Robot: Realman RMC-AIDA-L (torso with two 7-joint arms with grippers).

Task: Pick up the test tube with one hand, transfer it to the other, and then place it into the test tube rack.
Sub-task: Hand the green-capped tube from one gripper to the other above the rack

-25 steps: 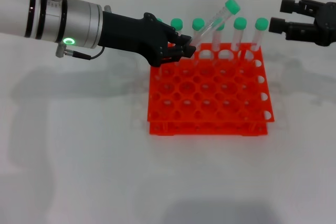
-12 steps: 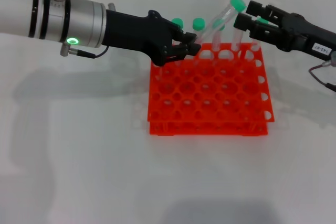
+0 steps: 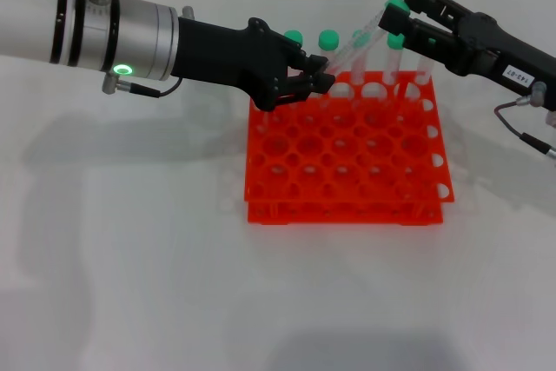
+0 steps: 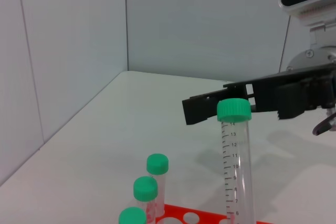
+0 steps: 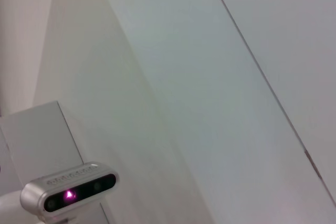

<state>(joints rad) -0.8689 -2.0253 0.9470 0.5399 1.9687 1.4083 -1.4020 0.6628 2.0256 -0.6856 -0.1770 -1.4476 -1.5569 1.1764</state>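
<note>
My left gripper (image 3: 321, 79), unlabelled and black with a green wrist light, is shut on the lower end of the test tube (image 3: 349, 55) above the back row of the orange-red rack (image 3: 347, 182). The tube leans up to the right. My right gripper (image 3: 400, 6), with the white label, is open with its fingers on either side of the tube's green cap. The left wrist view shows the held tube (image 4: 235, 166) upright and the right gripper (image 4: 206, 106) just behind its cap. The right wrist view shows neither tube nor rack.
Several other green-capped tubes (image 3: 328, 40) stand in the rack's back row and also show in the left wrist view (image 4: 157, 164). The white table (image 3: 139, 241) spreads around the rack. Walls close the back.
My right gripper has come in from the right to the tube's cap. My left gripper has held the leaning tube almost still, drifting slightly right.
</note>
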